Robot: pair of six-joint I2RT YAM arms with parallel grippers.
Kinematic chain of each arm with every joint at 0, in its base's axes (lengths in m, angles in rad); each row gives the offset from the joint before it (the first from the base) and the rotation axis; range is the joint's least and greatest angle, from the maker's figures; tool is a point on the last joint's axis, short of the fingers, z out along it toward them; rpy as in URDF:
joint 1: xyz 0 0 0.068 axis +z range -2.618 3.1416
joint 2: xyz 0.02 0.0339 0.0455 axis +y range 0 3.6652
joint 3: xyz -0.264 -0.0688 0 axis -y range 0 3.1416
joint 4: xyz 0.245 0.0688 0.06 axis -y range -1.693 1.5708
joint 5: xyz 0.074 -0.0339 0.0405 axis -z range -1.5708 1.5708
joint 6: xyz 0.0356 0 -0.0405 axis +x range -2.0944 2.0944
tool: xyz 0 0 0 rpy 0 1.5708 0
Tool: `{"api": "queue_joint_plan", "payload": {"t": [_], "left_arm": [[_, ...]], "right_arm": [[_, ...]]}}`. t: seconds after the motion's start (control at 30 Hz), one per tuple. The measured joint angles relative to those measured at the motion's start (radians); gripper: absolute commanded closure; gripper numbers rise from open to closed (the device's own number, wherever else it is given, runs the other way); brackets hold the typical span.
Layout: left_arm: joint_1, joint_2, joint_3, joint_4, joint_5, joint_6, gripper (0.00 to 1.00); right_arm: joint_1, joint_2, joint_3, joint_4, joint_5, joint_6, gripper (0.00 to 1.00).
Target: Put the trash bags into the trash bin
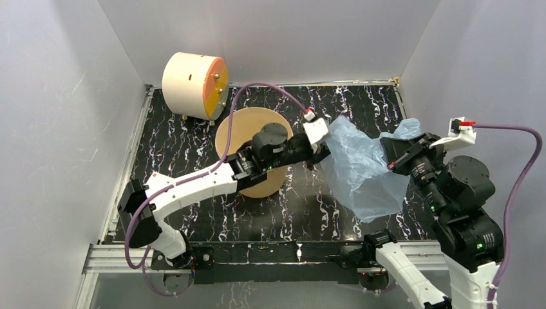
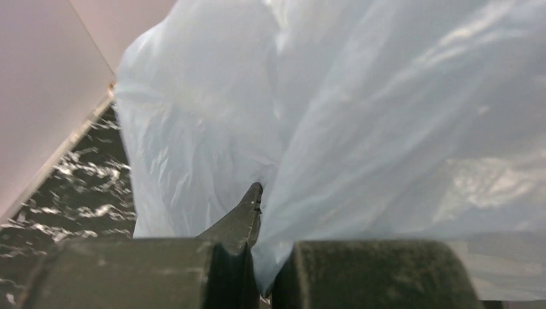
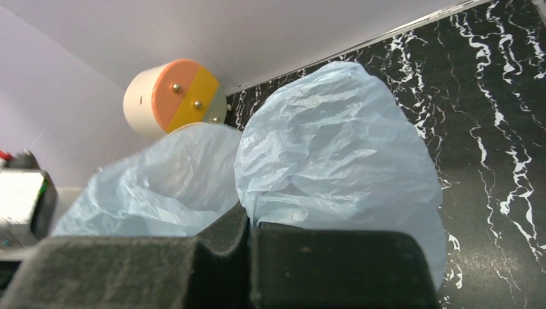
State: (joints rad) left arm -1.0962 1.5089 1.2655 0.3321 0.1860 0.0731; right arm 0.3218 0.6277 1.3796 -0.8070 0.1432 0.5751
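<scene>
Now the trash bag [image 1: 360,170] hangs in the air between the two arms, to the right of the trash bin [image 1: 239,129] and apart from it. The jaws of the left arm [image 1: 193,187] are closed on a fold at the bag's left edge, and the jaws of the right arm [image 1: 460,187] are closed on its right edge. Its lower corner comes close to the tabletop [image 1: 302,222]; I cannot tell if it touches.

I judge that the step in hand is the carrying of the bag toward the bin, which does not yet hold any part of it. The next move calls for both arms to travel left together. The spread bag looks wider than the bin's mouth. The left arm itself lies across the opening and has to make room.

The tabletop is black with white marble veins. Plain pale walls close three sides. A cream drum [image 1: 190,80] with an orange face stands in the far left corner, behind the bin.
</scene>
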Motion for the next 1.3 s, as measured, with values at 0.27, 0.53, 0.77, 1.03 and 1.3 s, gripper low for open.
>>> {"api": "queue_joint_plan", "payload": {"t": [0.27, 0.53, 0.77, 1.03, 1.3], "left_arm": [[0.138, 0.032, 0.174, -0.032, 0.018, 0.057, 1.00], [0.199, 0.046, 0.254, -0.033, 0.024, 0.131, 1.00], [0.196, 0.014, 0.331, -0.144, 0.019, 0.210, 1.00], [0.196, -0.111, 0.352, -0.306, 0.016, 0.230, 1.00], [0.190, -0.226, 0.344, -0.415, 0.012, 0.196, 1.00]], "right_arm": [[0.000, -0.039, -0.084, 0.048, 0.001, 0.011, 1.00], [0.000, -0.046, -0.195, 0.087, -0.063, 0.060, 1.00], [0.000, -0.032, -0.208, 0.111, -0.092, 0.098, 1.00], [0.000, 0.061, -0.208, 0.164, -0.172, 0.137, 1.00], [0.000, 0.114, -0.208, 0.201, -0.233, 0.158, 1.00]]}}
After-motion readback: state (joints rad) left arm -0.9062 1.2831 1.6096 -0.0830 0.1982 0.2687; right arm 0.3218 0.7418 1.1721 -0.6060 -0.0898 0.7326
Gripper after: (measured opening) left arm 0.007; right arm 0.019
